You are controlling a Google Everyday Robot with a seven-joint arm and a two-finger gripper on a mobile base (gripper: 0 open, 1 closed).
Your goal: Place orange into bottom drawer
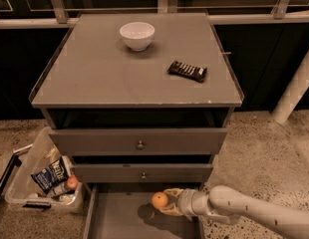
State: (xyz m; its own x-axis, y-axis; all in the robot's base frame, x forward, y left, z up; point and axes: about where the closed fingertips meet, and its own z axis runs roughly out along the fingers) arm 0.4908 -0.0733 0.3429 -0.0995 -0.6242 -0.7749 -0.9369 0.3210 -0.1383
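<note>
Below the bench's front edge the bottom drawer stands open, the gripper grasping the orange above its floor; lowering and releasing seems next.

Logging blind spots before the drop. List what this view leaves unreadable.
Camera view:
- bottom drawer: front cut off by the lower edge; right floor hidden by the gripper holding the orange above it.
- top drawer interior: dark under the cabinet top.
- snack bar label: too small.
- bin contents: wrappers overlap.
</note>
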